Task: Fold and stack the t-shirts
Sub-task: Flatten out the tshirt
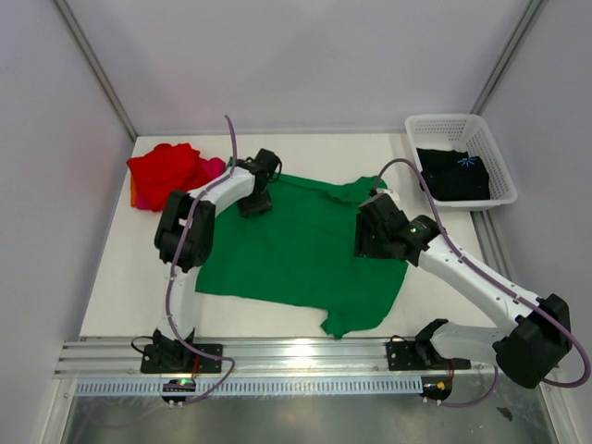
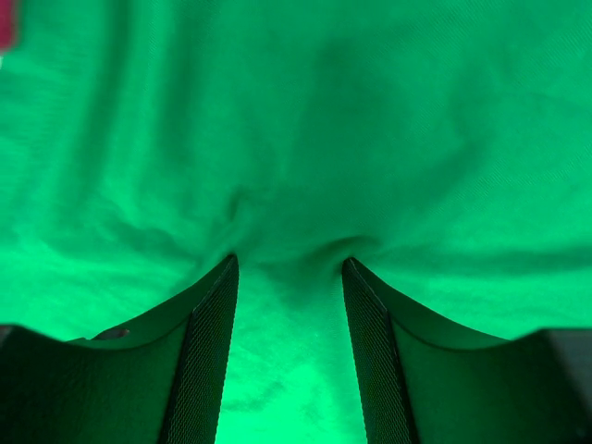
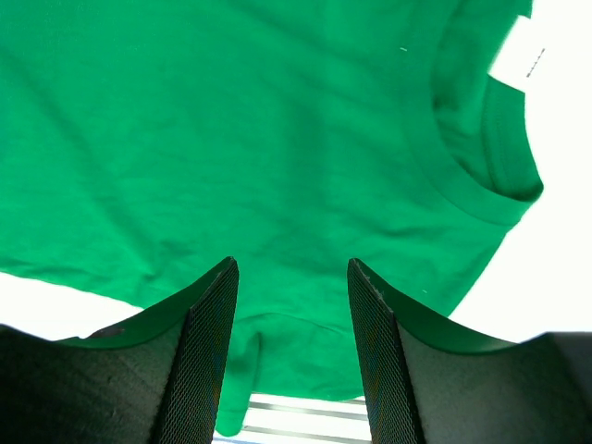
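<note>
Green shirt point(image 1: 296, 250): spread flat mid-table, under both grippers.
Left gripper point(image 2: 289, 264): jaws partly apart, tips pressed into puckered cloth on the shirt's left part, in from the edges; I see no pinch.
Right gripper point(image 3: 291, 268): jaws apart, empty, above cloth beside the collar point(image 3: 481, 185).
Handling: I judge it light, limp and prone to bunching; I'd pinch edges, not the middle.
Others: red shirt point(image 1: 162, 171) and pink shirt point(image 1: 215, 166) far left; black shirt point(image 1: 453, 174) in basket point(image 1: 504, 176).
</note>
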Controlling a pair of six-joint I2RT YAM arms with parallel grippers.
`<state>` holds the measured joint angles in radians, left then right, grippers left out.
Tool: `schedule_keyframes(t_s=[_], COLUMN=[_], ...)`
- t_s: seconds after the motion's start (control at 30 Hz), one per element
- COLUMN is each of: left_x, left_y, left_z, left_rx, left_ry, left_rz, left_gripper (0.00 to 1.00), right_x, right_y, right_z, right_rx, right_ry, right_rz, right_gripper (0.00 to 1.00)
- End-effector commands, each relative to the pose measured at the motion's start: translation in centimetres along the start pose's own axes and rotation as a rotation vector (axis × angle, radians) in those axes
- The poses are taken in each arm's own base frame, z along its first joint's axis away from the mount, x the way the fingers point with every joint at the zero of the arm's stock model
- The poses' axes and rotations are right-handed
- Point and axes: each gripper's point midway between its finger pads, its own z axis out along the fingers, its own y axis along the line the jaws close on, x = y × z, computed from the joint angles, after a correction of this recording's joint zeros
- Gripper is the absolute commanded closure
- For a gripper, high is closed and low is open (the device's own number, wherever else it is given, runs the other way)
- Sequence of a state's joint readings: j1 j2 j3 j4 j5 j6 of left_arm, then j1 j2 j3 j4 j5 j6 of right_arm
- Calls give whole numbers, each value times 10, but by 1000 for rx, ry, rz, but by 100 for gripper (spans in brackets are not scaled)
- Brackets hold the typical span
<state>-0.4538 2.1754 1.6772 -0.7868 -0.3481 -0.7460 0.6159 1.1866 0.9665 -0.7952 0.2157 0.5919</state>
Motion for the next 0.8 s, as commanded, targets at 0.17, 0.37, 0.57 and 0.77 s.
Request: schedule_keyframes(t_s=[0.17, 0.37, 0.57, 0.77], left_x=[13, 3, -12, -58], left_y=[101, 110, 92, 69], left_z=[25, 26, 6, -47], left_rx=[-287, -288, -194, -16], left_ry=[89, 83, 72, -56], left_rz=[-63, -97, -130, -150], left_gripper=[49, 51, 51, 50], right_x=[-16, -16, -16, -6], right_y=[5, 5, 8, 41], right_z=[-7, -7, -6, -11], right_rx=[-12, -16, -31, -237], right_ry=[-48, -50, -52, -16], right_rz=[-28, -39, -36, -74], right_gripper=[45, 45, 45, 45])
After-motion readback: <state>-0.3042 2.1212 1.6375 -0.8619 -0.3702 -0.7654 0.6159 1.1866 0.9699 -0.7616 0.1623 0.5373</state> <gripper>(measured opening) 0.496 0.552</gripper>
